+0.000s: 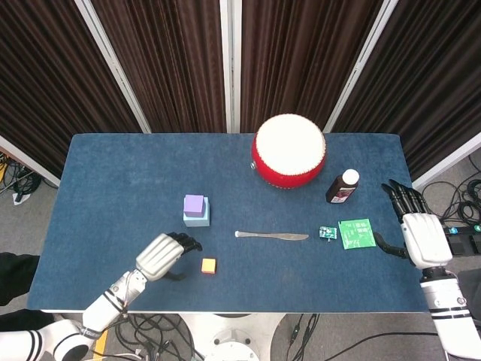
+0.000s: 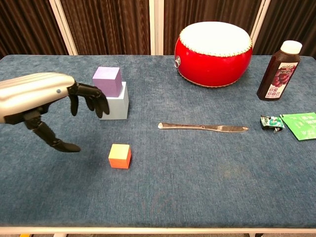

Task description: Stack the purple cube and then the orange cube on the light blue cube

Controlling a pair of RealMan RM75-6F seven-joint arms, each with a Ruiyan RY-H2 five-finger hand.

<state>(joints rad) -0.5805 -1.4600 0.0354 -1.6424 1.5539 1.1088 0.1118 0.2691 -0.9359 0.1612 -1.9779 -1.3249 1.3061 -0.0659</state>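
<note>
Two cubes stacked, one orange cube [image 2: 119, 155] loose beside the left hand [image 2: 43, 101].

Purple cube [image 2: 106, 81] sits on the light blue cube [image 2: 115, 104] left of centre in the chest view. Orange cube lies alone on the table [image 2: 207, 173] below them, lower left of centre. Left hand hovers just left of it with fingers [image 2: 89, 98] spread and curved downward, thumb stretched low toward the cube, holding nothing; fingertips hang above and left of the cube, not touching it. In the head view the right hand [image 1: 418, 232] rests at the right edge, fingers apart, empty. Knife [image 2: 202, 127] lies at centre, red drum [image 2: 213, 47] behind, bottle [image 2: 279, 70] and green packet [image 2: 302, 125] at right.
</note>
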